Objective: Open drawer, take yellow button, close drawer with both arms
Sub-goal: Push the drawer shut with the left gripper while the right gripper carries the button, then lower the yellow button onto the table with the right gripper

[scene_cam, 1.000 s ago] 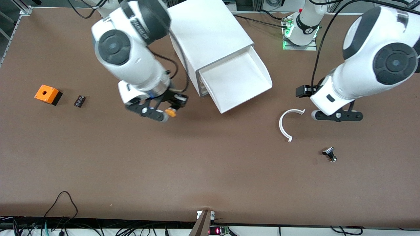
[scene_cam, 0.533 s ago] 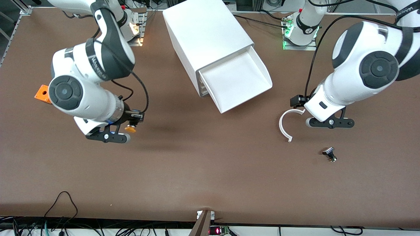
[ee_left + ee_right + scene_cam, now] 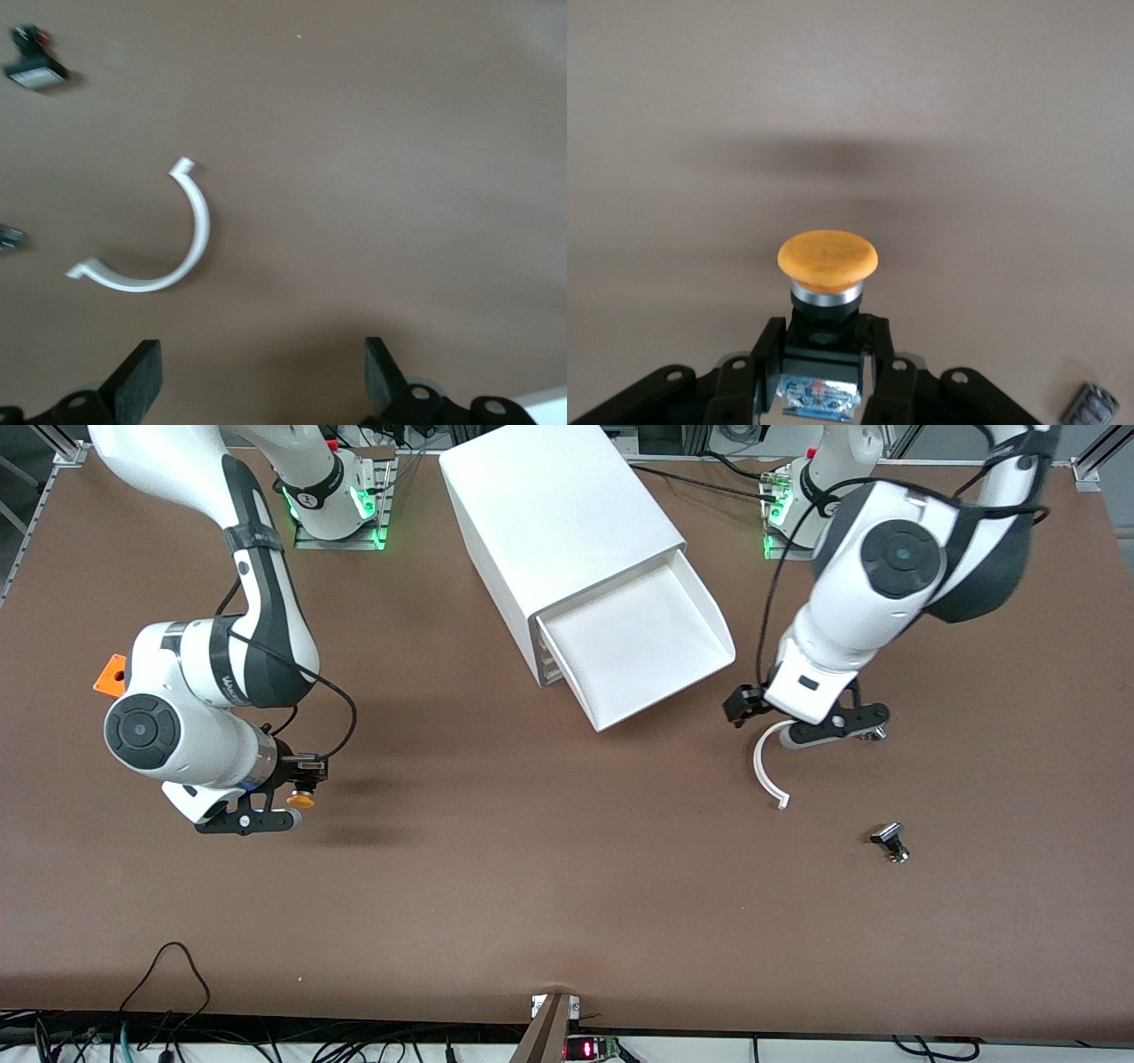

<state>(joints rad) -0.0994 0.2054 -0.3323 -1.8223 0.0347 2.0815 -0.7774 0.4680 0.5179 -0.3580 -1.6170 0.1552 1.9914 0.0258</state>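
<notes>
The drawer (image 3: pixel 642 646) stands pulled out of the top of the white cabinet (image 3: pixel 558 522), and its tray is empty. My right gripper (image 3: pixel 297 795) is shut on the button (image 3: pixel 301 801) and holds it well above the bare table, toward the right arm's end. In the right wrist view the orange cap (image 3: pixel 827 257) sticks out past the fingers (image 3: pixel 766 354), which clamp the black body. My left gripper (image 3: pixel 833 733) is open and empty over the table beside the drawer's front corner; the left wrist view shows its fingers (image 3: pixel 137 376) spread wide.
A white curved strip (image 3: pixel 767 766) lies under the left gripper and shows in the left wrist view (image 3: pixel 190 252). A small black-and-metal part (image 3: pixel 889 841) lies nearer the front camera. An orange box (image 3: pixel 111 676) peeks from under the right arm. A flat black block (image 3: pixel 1094 407) lies near the button.
My right arm carried the button away from the drawer toward the right arm's end of the table. My left arm swung toward the drawer, over the white curved strip.
</notes>
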